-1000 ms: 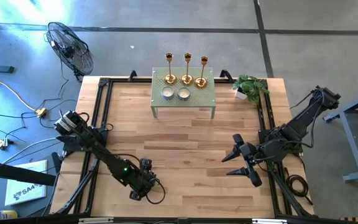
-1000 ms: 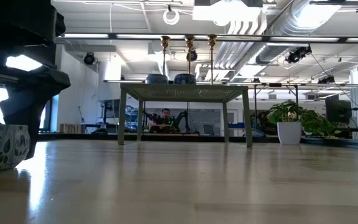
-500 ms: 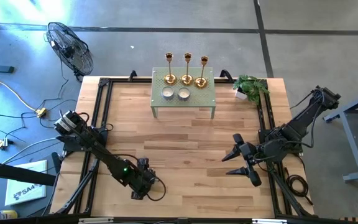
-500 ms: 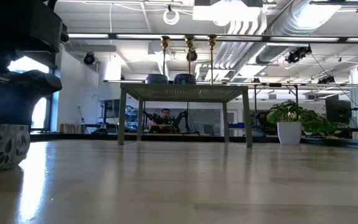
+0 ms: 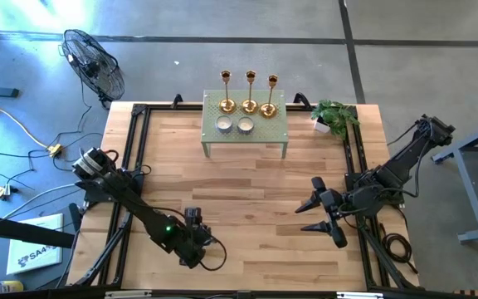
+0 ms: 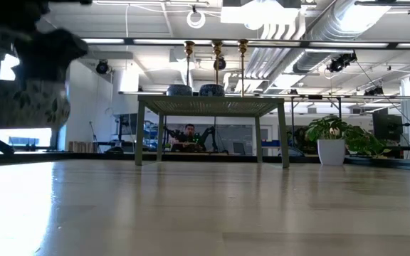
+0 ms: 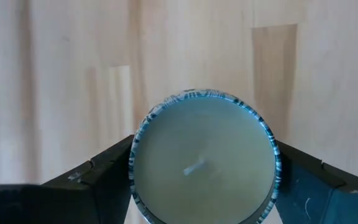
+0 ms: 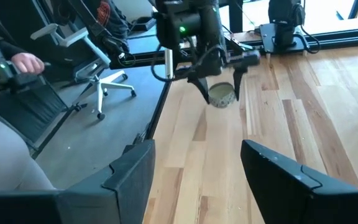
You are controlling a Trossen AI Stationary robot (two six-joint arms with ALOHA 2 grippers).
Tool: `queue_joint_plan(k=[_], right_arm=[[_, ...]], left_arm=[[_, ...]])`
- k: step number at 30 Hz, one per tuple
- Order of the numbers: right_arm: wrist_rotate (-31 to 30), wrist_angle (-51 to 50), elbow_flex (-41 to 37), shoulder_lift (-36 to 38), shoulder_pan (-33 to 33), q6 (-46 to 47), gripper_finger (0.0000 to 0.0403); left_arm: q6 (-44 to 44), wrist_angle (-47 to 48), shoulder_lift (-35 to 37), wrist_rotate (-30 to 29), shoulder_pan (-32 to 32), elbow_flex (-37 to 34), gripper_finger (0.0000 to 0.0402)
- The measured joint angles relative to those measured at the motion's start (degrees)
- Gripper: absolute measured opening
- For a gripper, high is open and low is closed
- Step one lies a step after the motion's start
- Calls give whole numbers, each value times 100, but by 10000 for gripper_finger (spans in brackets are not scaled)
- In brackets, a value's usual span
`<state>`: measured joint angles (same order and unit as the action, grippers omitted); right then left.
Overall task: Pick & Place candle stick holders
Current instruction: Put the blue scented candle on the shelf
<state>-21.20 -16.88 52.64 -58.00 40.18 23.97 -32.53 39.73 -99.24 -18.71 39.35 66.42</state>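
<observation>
Three gold candlesticks (image 5: 226, 91) (image 5: 250, 90) (image 5: 270, 93) stand on their round bases in a row on the far part of a small green table (image 5: 280, 133). They also show in the low view (image 6: 217, 64). No gripper is near them. My left gripper (image 5: 193, 241) is near the table's front edge, shut on a round leaf-patterned candle cup (image 7: 204, 155), which also shows in the low view (image 6: 30, 107). My right gripper (image 5: 318, 218) is open and empty at the right, above the wooden table. My left gripper pinches the candle cup's round wall (image 7: 137, 163) between its two fingers (image 7: 101, 183), one on each opposite side. The fingers come from above, pointing down. The cup sits upright with its wax top up, lifted clear of the table (image 8: 221, 94).
Two more candle cups (image 5: 222, 125) (image 5: 245, 125) stand on the green table in front of the candlesticks. A potted plant (image 5: 334, 116) stands at the far right corner. A person sits beyond the table's front edge. Bare wood lies between the arms (image 5: 247, 199).
My left gripper has gone up with the candle cup. The cup stood on the table a second ago and now hangs clear of it, still upright.
</observation>
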Motion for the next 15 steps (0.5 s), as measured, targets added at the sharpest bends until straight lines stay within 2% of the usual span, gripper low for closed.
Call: queue_joint_plan(k=[3, 6, 10, 15], right_arm=[[-13, 57, 0, 2, -2, 0, 233], [-22, 163, 0, 0, 0, 4, 232], [44, 263, 0, 0, -2, 17, 234], [86, 453, 0, 0, 0, 390, 232]], left_arm=[[-454, 932, 3, -315, -17, 558, 290], [-550, 1613, 7, -361, -139, 1059, 290], [-314, 1879, 7, -306, -335, 1799, 290], [312, 1734, 7, 132, -679, 2641, 290]])
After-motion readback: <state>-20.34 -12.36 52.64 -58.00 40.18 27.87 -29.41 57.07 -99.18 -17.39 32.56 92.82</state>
